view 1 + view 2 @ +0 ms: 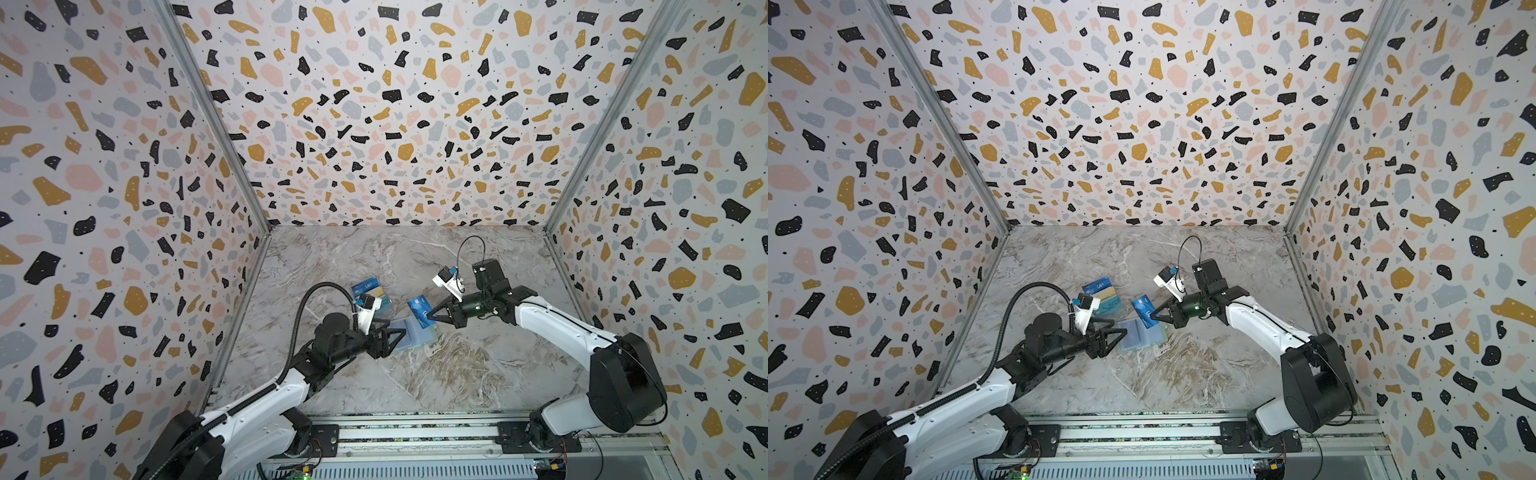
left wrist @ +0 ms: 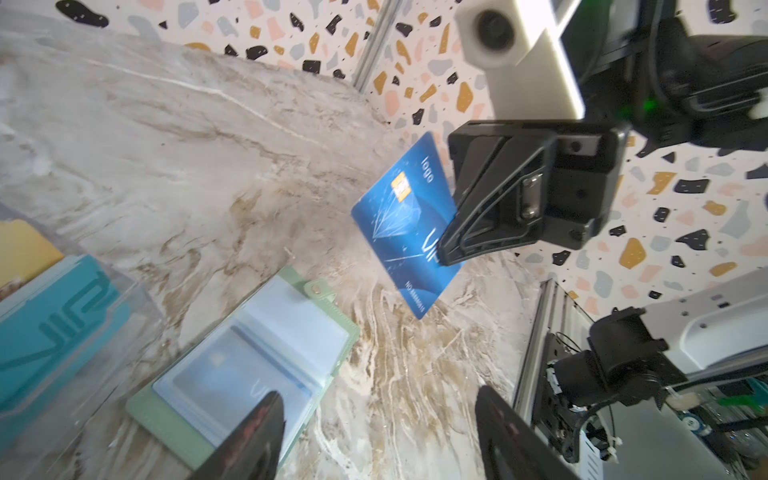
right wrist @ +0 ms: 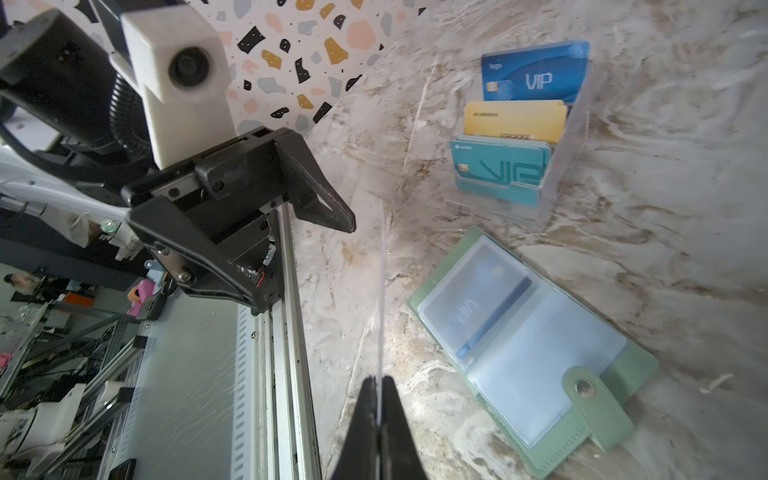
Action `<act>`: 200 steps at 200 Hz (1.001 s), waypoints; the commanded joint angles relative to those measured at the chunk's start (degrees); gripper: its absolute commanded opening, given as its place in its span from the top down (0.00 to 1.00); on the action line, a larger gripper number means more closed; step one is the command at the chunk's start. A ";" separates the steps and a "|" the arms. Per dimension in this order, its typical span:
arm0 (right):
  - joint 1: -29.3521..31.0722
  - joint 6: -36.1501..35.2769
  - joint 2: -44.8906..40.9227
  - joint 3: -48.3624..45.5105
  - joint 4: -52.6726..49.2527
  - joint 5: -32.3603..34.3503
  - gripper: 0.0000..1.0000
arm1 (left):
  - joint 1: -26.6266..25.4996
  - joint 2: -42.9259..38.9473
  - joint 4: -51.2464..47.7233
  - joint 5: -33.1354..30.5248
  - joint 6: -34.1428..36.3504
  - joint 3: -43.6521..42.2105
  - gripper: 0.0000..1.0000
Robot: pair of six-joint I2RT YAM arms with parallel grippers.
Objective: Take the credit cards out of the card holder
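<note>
Marble-look tabletop (image 1: 457, 374): nearest, L black parallel gripper (image 1: 397, 341) hangs w/ jaws wide apart at the edge of the mint-green folding card holder (image 1: 417, 337), which lies open flat w/ one bluish card (image 3: 478, 307) in a clear sleeve. Just beyond, R gripper (image 1: 430, 316) pinches a dark blue plastic VIP card (image 1: 419, 309) off the table. Farthest: clear tiered plastic stand (image 3: 577, 137) w/ teal VIP card (image 3: 498, 170), tan-gold card (image 3: 515, 120) and another blue card (image 3: 536, 72).

The mint-green card holder (image 3: 636, 374) lies open and flat on the table (image 3: 665, 228), clear sleeves up, snap tab out, with a bluish card (image 3: 478, 307) inside one sleeve. A dark blue card (image 2: 405, 224) hangs tilted in the air, pinched by the right gripper (image 2: 442, 257). The teal card (image 3: 498, 170), tan-gold card (image 3: 515, 120) and second blue card (image 3: 536, 75) stand upright in the clear stand (image 3: 579, 137).
</note>
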 commanded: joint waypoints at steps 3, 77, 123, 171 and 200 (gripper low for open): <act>-0.11 -4.01 -2.62 1.48 -2.01 -6.52 1.00 | 0.86 -3.13 1.41 5.32 -0.52 0.55 0.26; 0.19 -8.24 -7.54 -1.95 0.37 -16.58 1.00 | 1.17 -5.87 5.72 16.52 -4.46 1.37 0.27; 2.07 -9.32 -8.01 -2.52 1.40 -17.33 1.00 | 1.17 -5.64 5.70 19.23 -4.65 2.86 0.28; 3.72 -11.27 -8.04 -2.66 0.83 -16.72 1.00 | 1.19 -4.81 11.44 21.92 -10.09 2.35 0.33; 4.52 -12.31 -7.10 -2.26 -0.05 -17.25 1.00 | 1.17 -4.41 11.50 22.13 -10.06 2.58 0.37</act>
